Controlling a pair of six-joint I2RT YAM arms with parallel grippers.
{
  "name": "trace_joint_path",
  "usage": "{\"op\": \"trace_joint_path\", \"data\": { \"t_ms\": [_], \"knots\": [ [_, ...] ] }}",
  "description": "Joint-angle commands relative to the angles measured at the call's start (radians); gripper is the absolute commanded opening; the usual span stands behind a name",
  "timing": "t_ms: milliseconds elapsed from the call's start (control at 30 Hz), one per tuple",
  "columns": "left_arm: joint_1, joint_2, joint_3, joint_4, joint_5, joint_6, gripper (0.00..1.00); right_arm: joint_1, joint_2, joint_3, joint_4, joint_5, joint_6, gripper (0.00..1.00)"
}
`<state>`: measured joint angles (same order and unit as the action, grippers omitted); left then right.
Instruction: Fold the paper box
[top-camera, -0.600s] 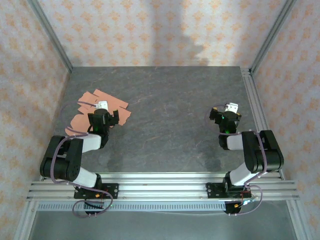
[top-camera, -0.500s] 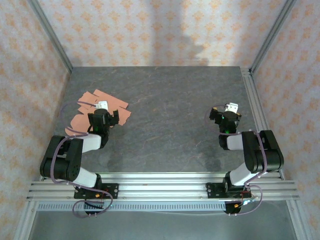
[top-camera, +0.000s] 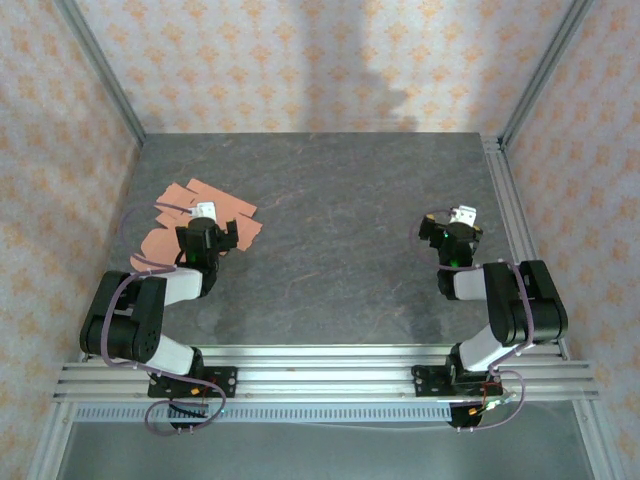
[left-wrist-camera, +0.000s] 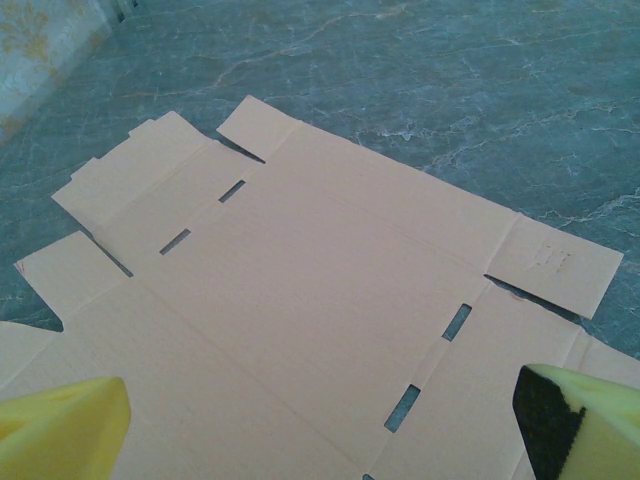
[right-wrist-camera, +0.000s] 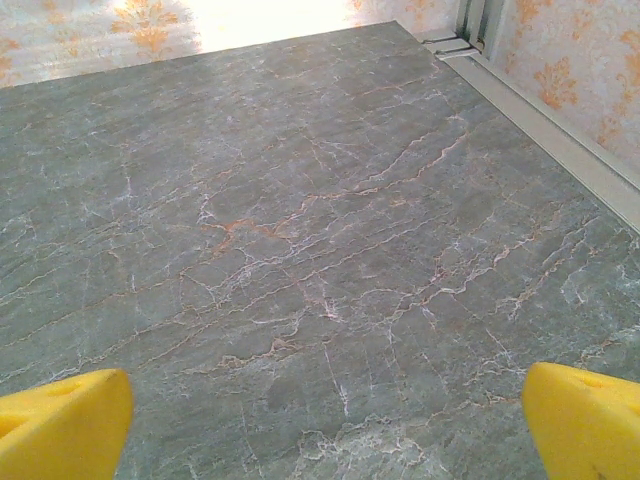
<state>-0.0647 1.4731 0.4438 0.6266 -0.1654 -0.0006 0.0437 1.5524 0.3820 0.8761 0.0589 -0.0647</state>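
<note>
- The paper box (left-wrist-camera: 300, 290) lies as a flat die-cut sheet at the left of the tabletop (top-camera: 350, 220). No flap is raised or creased, so by my judgement all the folding is left to do.
- The left fingers (left-wrist-camera: 60, 430) hang just above the sheet, spread wide, holding nothing.
- The right fingers (right-wrist-camera: 60, 420), equally wide and empty, sit over bare tabletop well apart from it.

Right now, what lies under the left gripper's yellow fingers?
The salmon-pink flat die-cut card sheet lies unfolded on the grey marbled table, beneath the open left gripper. Anything beneath the sheet itself is covered.
</note>
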Motion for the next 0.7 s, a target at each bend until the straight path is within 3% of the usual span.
{"op": "trace_joint_path", "data": {
  "t_ms": [0,133,233,400,567,667],
  "knots": [
    [0.004,-0.002,0.019,0.035,-0.025,-0.008,1.0,-0.005,0.001,0.009,0.015,-0.007,0.009,0.99],
    [0.003,-0.003,0.018,0.036,-0.025,-0.009,1.0,-0.005,0.0,0.011,0.01,-0.008,0.009,1.0],
    [0.003,0.001,0.048,-0.013,0.061,0.027,1.0,-0.005,0.0,0.009,0.015,-0.007,0.009,0.99],
    [-0.002,-0.023,0.07,-0.063,0.005,0.014,1.0,-0.005,-0.058,-0.002,-0.002,-0.026,0.0,0.99],
    [-0.043,-0.117,0.146,-0.249,-0.057,0.026,1.0,0.001,-0.222,0.064,-0.242,-0.078,-0.023,0.99],
    [-0.046,-0.156,0.211,-0.351,-0.049,-0.055,1.0,0.022,-0.286,0.142,-0.401,-0.157,-0.035,0.99]
  ]
}}
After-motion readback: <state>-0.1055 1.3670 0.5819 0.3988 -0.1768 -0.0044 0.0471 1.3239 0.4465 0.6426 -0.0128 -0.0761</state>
